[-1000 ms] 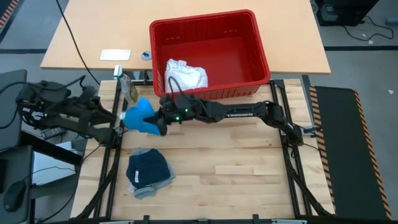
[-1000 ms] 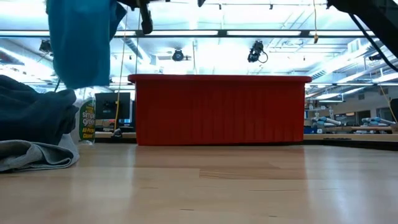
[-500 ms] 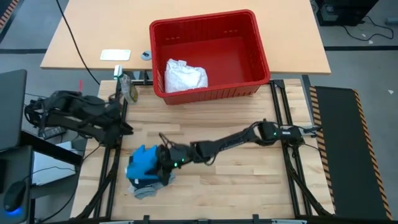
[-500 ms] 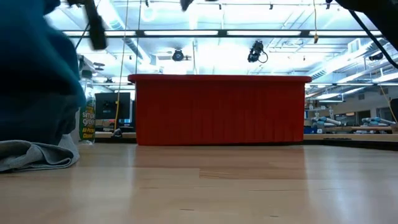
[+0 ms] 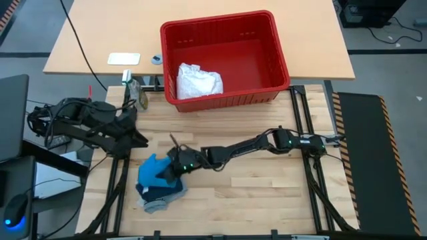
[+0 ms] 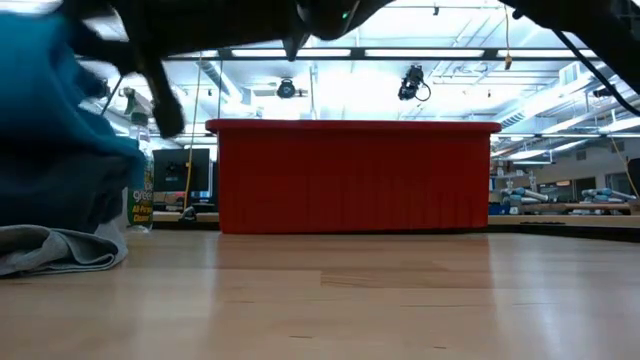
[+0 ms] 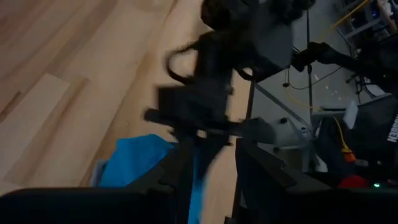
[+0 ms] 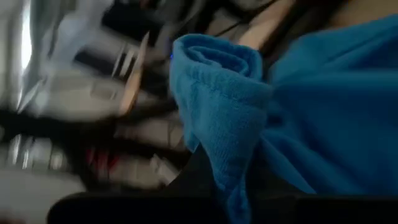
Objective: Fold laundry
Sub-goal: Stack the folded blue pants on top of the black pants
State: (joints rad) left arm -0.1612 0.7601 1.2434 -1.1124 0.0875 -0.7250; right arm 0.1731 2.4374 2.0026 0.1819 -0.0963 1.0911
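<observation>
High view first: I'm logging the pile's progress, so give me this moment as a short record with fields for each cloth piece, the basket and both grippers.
bright blue garment: on top of the pile at the table's left front, gripped at its right edge
navy garment: under the blue one
grey T-shirt: bottom of the pile, edge showing
white cloth: crumpled in the basket's front left corner
red basket: at the table's back
right gripper: shut on the blue garment
left gripper: beside the pile, holding nothing

one camera hangs overhead, staring straight down; another sits at tabletop level, facing the red basket (image 6: 352, 176). only the right wrist camera looks closely at the bright blue garment (image 8: 298, 112), shared with overhead.
</observation>
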